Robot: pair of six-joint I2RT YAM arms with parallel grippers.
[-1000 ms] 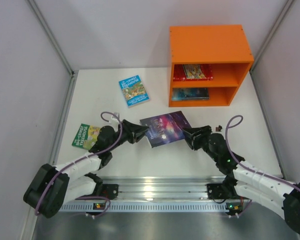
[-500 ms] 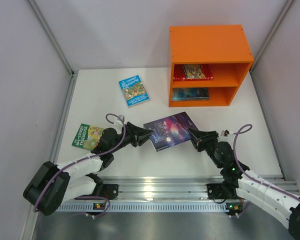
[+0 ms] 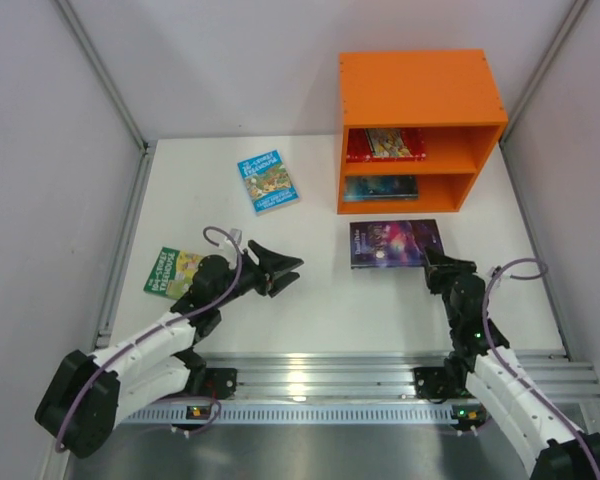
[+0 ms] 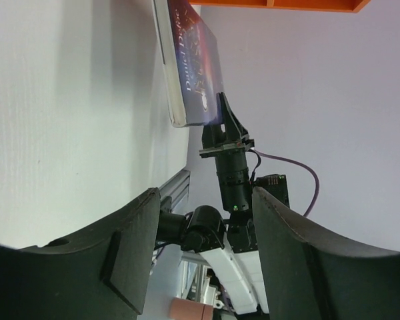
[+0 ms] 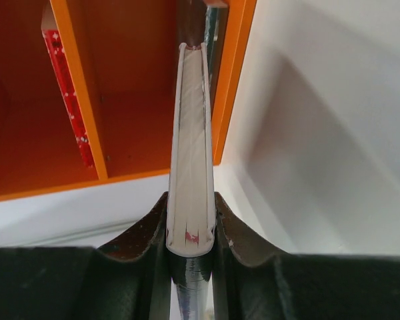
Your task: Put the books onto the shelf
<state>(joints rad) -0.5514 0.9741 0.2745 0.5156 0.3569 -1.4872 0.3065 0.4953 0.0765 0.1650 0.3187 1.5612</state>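
1. Your right gripper is clamped on the dark purple starry book, pinching its near right corner. In the right wrist view the book's page edge sits squeezed between the two fingers of the gripper.
2. Your left gripper stands with its jaws spread and nothing between them. You see it in the left wrist view with open air between the fingers.
3. The purple book is held cover up just in front of the orange shelf, near the mouth of the lower compartment and not inside it. In the left wrist view the book is held out from the right gripper. You cannot tell from these views whether its far edge touches the table.
4. The shelf stands at the table's far right corner, open fronts facing you. The red-bordered book lies flat in the upper compartment, and the teal-blue book lies flat in the lower one. The right wrist view shows the shelf's orange divider and the red-bordered book behind it.
5. The light-blue illustrated book lies flat on the table toward the far edge, left of the shelf and well apart from it.
6. The green book lies flat close to the table's left edge, with the left arm crossing over its right side. The left gripper points away from it, toward the middle of the table.
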